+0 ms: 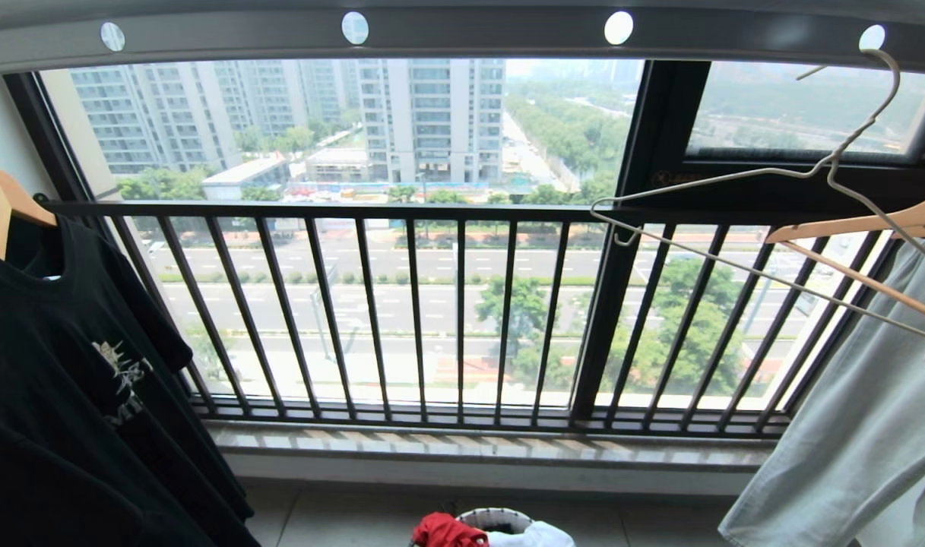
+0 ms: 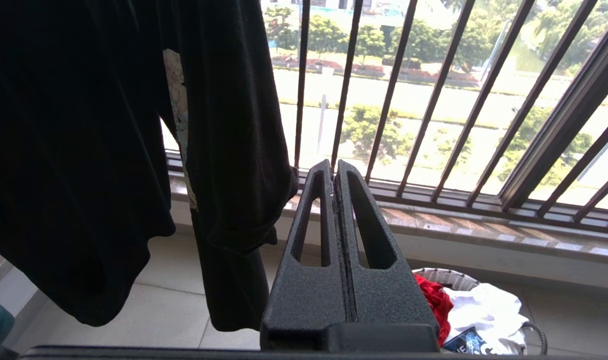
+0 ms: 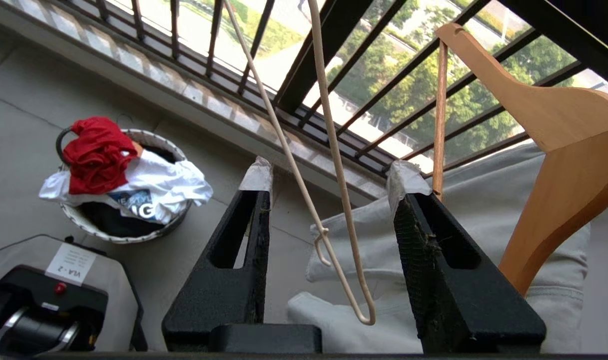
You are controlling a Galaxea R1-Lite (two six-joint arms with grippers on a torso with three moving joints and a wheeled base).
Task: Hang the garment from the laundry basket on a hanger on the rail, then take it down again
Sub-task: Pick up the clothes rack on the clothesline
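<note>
The red garment (image 1: pixel 447 530) lies bunched on the rim of the laundry basket (image 1: pixel 500 518) on the floor below the window. The pale wire hanger (image 1: pixel 736 267) hangs tilted from a hole at the right end of the grey rail (image 1: pixel 462 34). Neither gripper shows in the head view. In the right wrist view my right gripper (image 3: pixel 331 175) stands open, with the hanger (image 3: pixel 337 150) and its notched end between the fingers, touching neither. The garment (image 3: pixel 96 152) and basket (image 3: pixel 114 237) sit far off to one side. My left gripper (image 2: pixel 333 167) is shut on nothing, beside the hanging black T-shirt.
A black T-shirt (image 1: pixel 74 380) hangs on a wooden hanger at the left. At the right, pale cloth (image 1: pixel 850 441) hangs on another wooden hanger (image 3: pixel 558 125), close to my right gripper. A white cloth (image 3: pixel 169 182) lies in the basket. The black window railing (image 1: pixel 432 304) is behind.
</note>
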